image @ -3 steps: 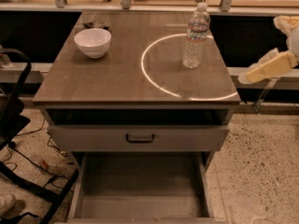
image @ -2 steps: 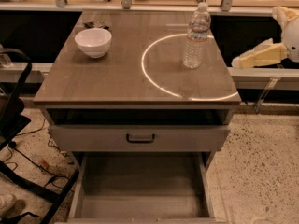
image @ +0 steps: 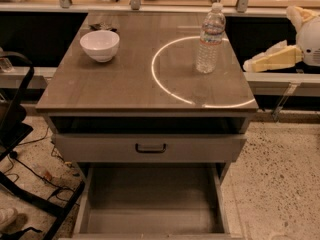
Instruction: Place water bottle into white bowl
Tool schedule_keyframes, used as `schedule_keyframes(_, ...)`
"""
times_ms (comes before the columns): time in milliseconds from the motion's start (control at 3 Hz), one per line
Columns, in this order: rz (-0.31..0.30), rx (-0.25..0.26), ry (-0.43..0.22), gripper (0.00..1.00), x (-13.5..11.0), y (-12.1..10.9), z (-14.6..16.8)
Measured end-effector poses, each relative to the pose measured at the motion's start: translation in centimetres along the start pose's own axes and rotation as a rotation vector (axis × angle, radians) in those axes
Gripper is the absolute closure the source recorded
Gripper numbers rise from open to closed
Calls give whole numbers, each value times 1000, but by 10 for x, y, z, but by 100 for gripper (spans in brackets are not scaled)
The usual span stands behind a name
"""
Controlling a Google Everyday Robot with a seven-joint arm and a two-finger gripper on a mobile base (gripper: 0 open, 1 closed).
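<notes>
Hand (image: 249, 65), a pale cream wedge of smooth plastic, hangs off the right edge of the counter (image: 115, 86), touching neither task object; it is fully open. Just beyond its tip the water bottle (image: 210, 39) stands upright on the matte wood-grain top, clear ribbed plastic with a white cap, inside a bright arc of light (image: 152, 69). Well apart from the hand, past the bottle, sits the round, glossy white bowl (image: 100, 45).
</notes>
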State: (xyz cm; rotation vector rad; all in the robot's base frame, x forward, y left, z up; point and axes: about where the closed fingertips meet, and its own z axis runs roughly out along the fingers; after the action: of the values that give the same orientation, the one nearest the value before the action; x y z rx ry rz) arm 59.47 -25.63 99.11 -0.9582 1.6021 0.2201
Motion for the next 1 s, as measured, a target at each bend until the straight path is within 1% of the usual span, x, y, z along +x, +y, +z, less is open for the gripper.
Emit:
schedule_keyframes(333,69,-20,-71,0,-2,2,40)
schedule_keyframes(667,168,-43,-170,0,-6,-2,101)
schedule_keyframes(1000,245,-42,-221,0,-8,-10,137)
